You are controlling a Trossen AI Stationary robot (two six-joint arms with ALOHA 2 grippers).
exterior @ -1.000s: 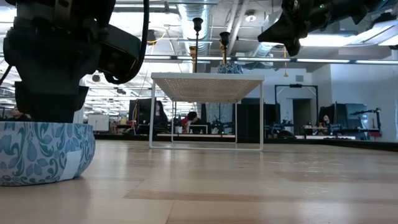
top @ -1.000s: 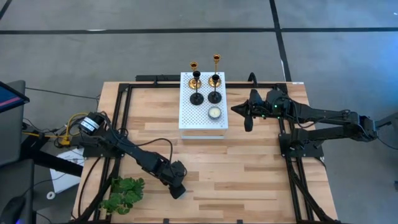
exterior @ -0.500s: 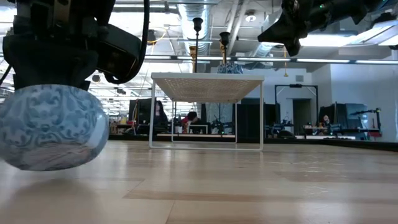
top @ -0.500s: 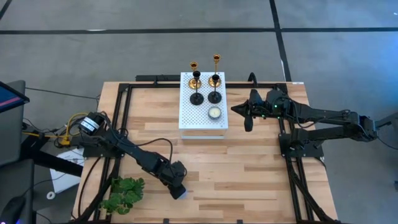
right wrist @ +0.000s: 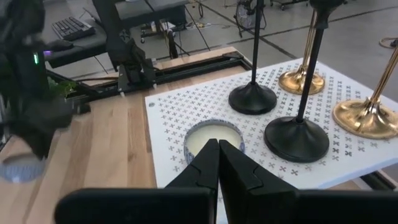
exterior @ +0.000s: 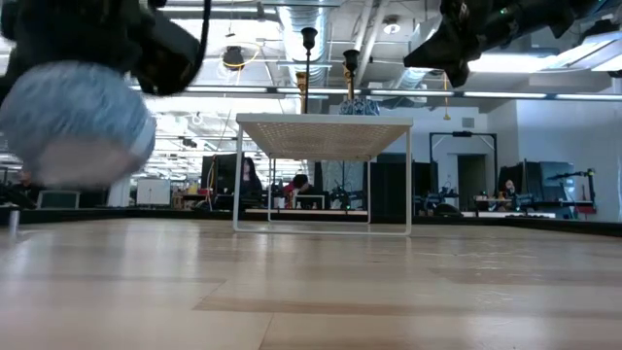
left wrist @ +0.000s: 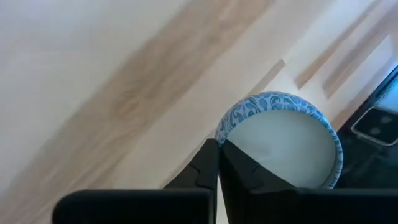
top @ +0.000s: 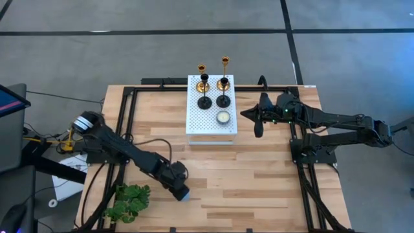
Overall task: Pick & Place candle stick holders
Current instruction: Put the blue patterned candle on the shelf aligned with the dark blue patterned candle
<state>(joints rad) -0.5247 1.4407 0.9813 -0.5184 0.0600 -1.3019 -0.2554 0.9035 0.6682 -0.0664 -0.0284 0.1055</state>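
Two gold candle stick holders (top: 224,70) and two black ones (top: 204,101) stand by their round bases on a white perforated stand (top: 200,126); they also show in the right wrist view (right wrist: 298,134). A white candle in a blue cup (top: 223,117) sits on the stand too. My left gripper (top: 180,191) is near the table's front left, shut on a second blue patterned candle cup (exterior: 78,122), held above the table. My right gripper (top: 257,127) is shut and empty, in the air just right of the stand. My left gripper holds the blue patterned cup by its rim (left wrist: 222,129), at one side of the cup. The rim runs in between the two shut fingers (left wrist: 208,165), which hide the contact itself. The cup is lifted clear of the table.
A green leafy plant (top: 129,202) lies at the table's front left corner, close to my left arm. Black frame rails (top: 129,123) run along both table sides. Bare wood lies between the stand and the near edge.
My left gripper has risen with the blue patterned cup. The cup stood on the table a second ago, then tipped as it came off, and now hangs well clear of the wood. My right gripper has kept still.
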